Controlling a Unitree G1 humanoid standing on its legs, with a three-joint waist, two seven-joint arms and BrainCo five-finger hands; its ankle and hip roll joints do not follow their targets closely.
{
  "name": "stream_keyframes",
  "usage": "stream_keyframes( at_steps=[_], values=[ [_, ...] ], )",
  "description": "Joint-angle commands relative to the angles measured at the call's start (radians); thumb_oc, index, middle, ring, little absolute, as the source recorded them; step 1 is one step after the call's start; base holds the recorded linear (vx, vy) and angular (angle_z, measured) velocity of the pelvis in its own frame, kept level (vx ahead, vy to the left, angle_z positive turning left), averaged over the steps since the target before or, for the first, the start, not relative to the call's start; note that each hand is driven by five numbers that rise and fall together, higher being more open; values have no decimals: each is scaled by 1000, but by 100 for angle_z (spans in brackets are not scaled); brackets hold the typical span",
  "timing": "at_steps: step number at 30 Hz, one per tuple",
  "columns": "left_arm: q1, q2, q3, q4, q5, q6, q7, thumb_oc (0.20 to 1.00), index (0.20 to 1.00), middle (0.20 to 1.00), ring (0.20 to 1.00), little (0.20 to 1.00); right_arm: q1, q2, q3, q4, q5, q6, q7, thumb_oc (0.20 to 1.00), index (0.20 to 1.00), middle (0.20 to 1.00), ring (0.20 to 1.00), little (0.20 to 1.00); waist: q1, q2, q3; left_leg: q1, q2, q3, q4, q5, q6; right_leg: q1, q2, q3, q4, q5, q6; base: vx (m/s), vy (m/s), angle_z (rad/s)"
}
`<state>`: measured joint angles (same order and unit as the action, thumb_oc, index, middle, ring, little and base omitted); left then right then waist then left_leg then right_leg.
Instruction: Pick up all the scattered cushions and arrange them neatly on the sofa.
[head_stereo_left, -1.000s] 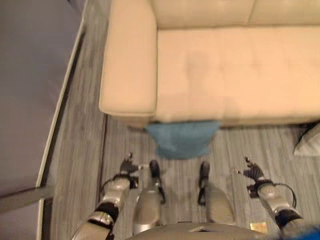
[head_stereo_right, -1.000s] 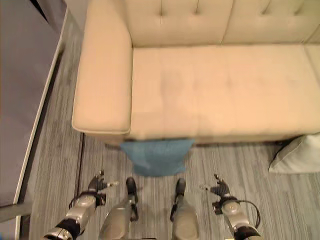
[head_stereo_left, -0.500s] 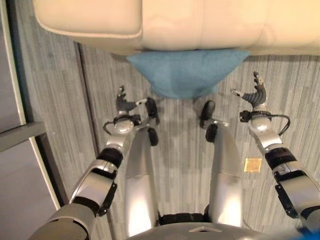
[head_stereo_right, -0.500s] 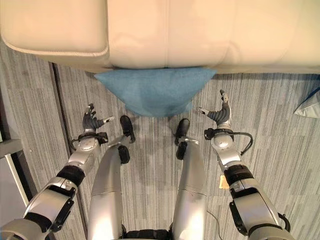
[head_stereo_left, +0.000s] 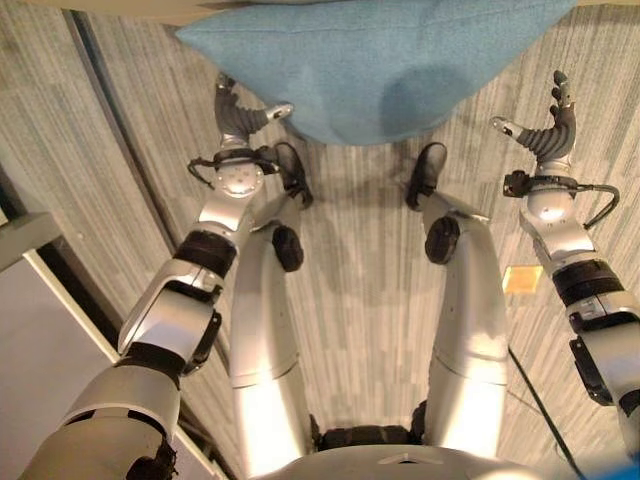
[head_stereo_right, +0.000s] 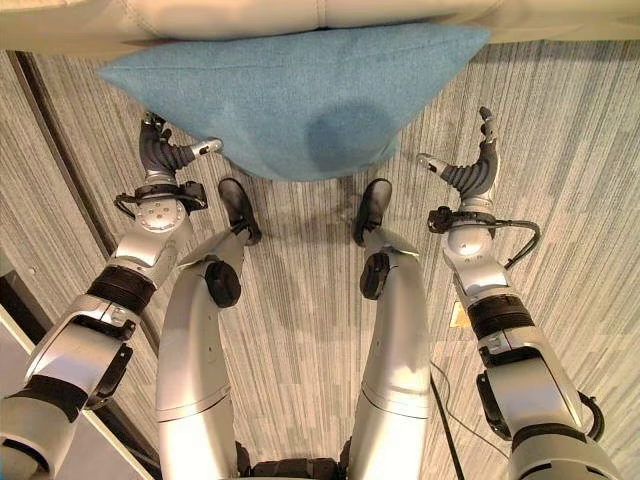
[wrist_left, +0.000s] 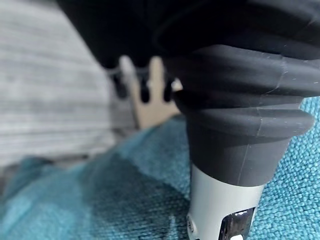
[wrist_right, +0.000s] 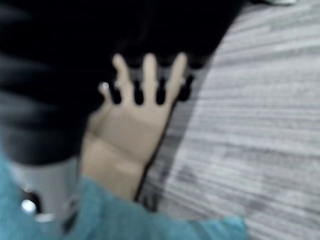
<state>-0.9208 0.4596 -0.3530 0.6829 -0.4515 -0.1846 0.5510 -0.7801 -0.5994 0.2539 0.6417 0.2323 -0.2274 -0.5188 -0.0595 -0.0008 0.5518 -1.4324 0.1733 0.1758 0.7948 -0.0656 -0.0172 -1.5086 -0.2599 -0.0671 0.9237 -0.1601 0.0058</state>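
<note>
A blue cushion (head_stereo_left: 380, 60) lies on the floor against the foot of the beige sofa (head_stereo_right: 250, 20). My left hand (head_stereo_left: 240, 115) is open at the cushion's left edge, its thumb reaching onto the fabric. My right hand (head_stereo_left: 548, 135) is open off the cushion's right corner, fingers straight up, a small gap from it. In the left wrist view the blue cushion (wrist_left: 140, 200) lies right under the thumb, with the fingertips (wrist_left: 144, 92) past it. In the right wrist view the straight fingers (wrist_right: 147, 75) stand over the sofa base and the cushion (wrist_right: 125, 225) lies beside the wrist.
Grey striped carpet (head_stereo_left: 360, 280) covers the floor. A small tan tag (head_stereo_left: 522, 278) lies on it near my right forearm. A dark floor strip (head_stereo_left: 60, 190) and a grey panel (head_stereo_left: 50, 340) run along the left side.
The camera has tipped further down, so the sofa has slid out at the top and the cushion looms larger. Both hands have come forward to the cushion's two sides.
</note>
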Motion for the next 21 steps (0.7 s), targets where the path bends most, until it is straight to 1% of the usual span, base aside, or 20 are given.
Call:
stream_keyframes(
  at_steps=[1, 2, 6, 12, 13, 14, 16, 18, 19, 20, 21],
  values=[
    [54, 1, 2, -17, -1, -37, -3, 1000, 1000, 1000, 1000, 1000, 35, -32, 42, -59, 53, -66, 33, 1000, 1000, 1000, 1000, 1000, -11, 16, -122, 34, -37, -10, 12, -67, -11, -7, 9, 4, -25, 32, 85, 0, 0, 0],
    [52, 1, 2, -15, -2, -38, -3, 1000, 1000, 1000, 1000, 1000, 32, -33, 43, -57, 54, -67, 34, 1000, 1000, 1000, 1000, 1000, -12, 16, -121, 33, -37, -10, 12, -67, -11, -9, 9, 5, -24, 32, 85, 0, 0, 0],
    [-28, -4, -37, -26, 1, -40, -12, 1000, 1000, 1000, 1000, 1000, -82, -30, 102, -72, 80, -73, 73, 1000, 1000, 1000, 1000, 1000, -9, 19, -112, 3, -36, -10, 33, -71, -8, -42, 8, 11, -3, 28, 85, 26, -14, -2],
    [-91, -32, -77, -33, 16, -37, -11, 1000, 1000, 1000, 1000, 1000, -169, 23, 160, -65, 62, -66, 80, 1000, 1000, 1000, 1000, 1000, -5, 21, -105, -20, -36, -18, 53, -72, -8, -60, 12, 10, 11, 25, 82, 5, -9, -1],
    [-113, -55, -88, -36, 15, -38, -4, 1000, 1000, 1000, 1000, 1000, -206, 56, 183, -56, 50, -58, 81, 1000, 1000, 1000, 1000, 1000, -1, 24, -99, -25, -37, -25, 60, -72, -7, -60, 14, 7, 11, 25, 81, 0, 0, 0],
    [-114, -54, -87, -35, 15, -39, -4, 1000, 1000, 1000, 1000, 1000, -209, 57, 184, -54, 50, -58, 80, 1000, 1000, 1000, 1000, 1000, -2, 24, -98, -26, -37, -25, 61, -72, -7, -60, 14, 6, 11, 25, 80, 0, 0, 0],
    [-131, -79, -87, -33, 8, -40, 2, 1000, 1000, 1000, 1000, 1000, -236, 98, 197, -46, 43, -51, 76, 1000, 1000, 1000, 1000, 1000, 1, 28, -94, -30, -36, -28, 68, -71, -6, -60, 16, 4, 14, 25, 78, 0, 0, 0],
    [-142, -113, -85, -35, -10, -49, 9, 1000, 1000, 1000, 1000, 1000, -262, 150, 211, -28, 47, -47, 76, 1000, 1000, 1000, 1000, 1000, 5, 32, -91, -32, -36, -35, 71, -70, -7, -61, 20, 3, 15, 26, 76, 0, 0, 0],
    [-154, -140, -81, -34, -38, -58, 10, 1000, 1000, 1000, 1000, 1000, -288, 195, 222, -11, 57, -44, 78, 1000, 1000, 1000, 1000, 1000, 10, 35, -88, -36, -36, -39, 75, -69, -6, -61, 21, 1, 16, 24, 75, 0, 0, 0],
    [-155, -155, -76, -40, -48, -64, 15, 1000, 1000, 1000, 1000, 1000, -296, 215, 228, -9, 59, -42, 80, 1000, 1000, 1000, 1000, 1000, 13, 36, -87, -37, -37, -42, 77, -68, -6, -61, 22, 0, 18, 25, 74, 0, 0, 0],
    [-160, -168, -75, -48, -56, -69, 15, 583, 583, 583, 583, 583, -305, 233, 238, -7, 60, -39, 86, 548, 548, 548, 548, 548, 15, 37, -86, -39, -35, -44, 78, -67, -6, -61, 22, -2, 18, 25, 74, 0, 0, 0]
  ],
)
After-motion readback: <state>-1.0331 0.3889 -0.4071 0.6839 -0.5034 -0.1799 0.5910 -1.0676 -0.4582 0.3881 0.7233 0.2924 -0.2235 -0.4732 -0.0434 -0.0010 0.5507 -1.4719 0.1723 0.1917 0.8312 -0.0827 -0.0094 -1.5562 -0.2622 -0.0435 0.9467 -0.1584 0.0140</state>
